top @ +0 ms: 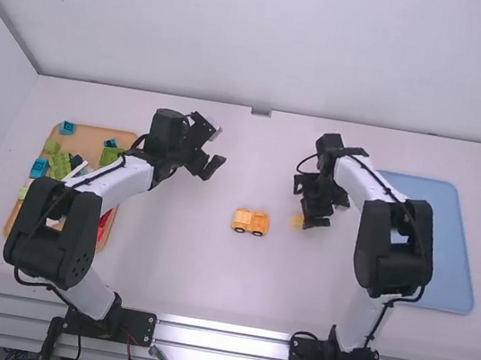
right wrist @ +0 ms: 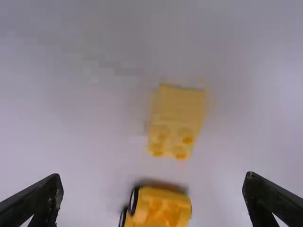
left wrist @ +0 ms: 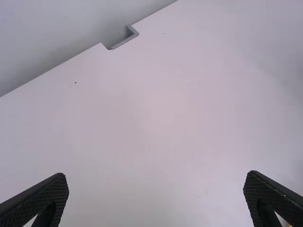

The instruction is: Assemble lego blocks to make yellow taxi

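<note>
- Yellow block (top: 297,221), taxi's loose part: it lies on the worktop (top: 207,284), right of the middle, roughly midway between the near and far edges, just beside the right gripper (top: 320,212).
- The right gripper's jaws are spread wide with nothing held. In the right wrist view the small block sits in line with the gap, ahead of the fingertips and touching neither; its outline is blurred, but studs show at the end facing the taxi body.
- That taxi body (top: 250,222), orange-yellow on dark wheels, stands near the worktop's middle, to the left of the loose block and apart from it. Its studs show in the right wrist view.
- The left gripper (top: 205,167) hangs over the worktop's far left part, jaws wide open and empty, well apart from the loose block. The taxi body lies between the two, nearer the near edge than either.
- By the left edge, an orange tray (top: 95,137) carries green blocks (top: 60,162), blue blocks (top: 38,168) and red pieces (top: 103,225).
- By the right edge lies a blue tray (top: 461,267).
</note>
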`<action>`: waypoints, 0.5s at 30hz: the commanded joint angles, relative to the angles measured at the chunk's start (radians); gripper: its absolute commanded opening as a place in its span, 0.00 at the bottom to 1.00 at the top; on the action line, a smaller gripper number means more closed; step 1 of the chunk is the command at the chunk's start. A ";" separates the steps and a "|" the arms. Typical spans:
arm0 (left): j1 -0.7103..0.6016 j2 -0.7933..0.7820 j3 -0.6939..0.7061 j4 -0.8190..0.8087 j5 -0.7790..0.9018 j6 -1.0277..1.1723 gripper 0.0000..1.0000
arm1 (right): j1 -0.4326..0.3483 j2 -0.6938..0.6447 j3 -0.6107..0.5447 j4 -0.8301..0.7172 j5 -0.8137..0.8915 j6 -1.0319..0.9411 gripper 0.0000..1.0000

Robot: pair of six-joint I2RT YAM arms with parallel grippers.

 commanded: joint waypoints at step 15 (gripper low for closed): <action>0.006 -0.016 -0.005 -0.001 -0.004 0.021 0.99 | -0.082 0.011 0.398 -0.332 -0.355 -1.707 0.99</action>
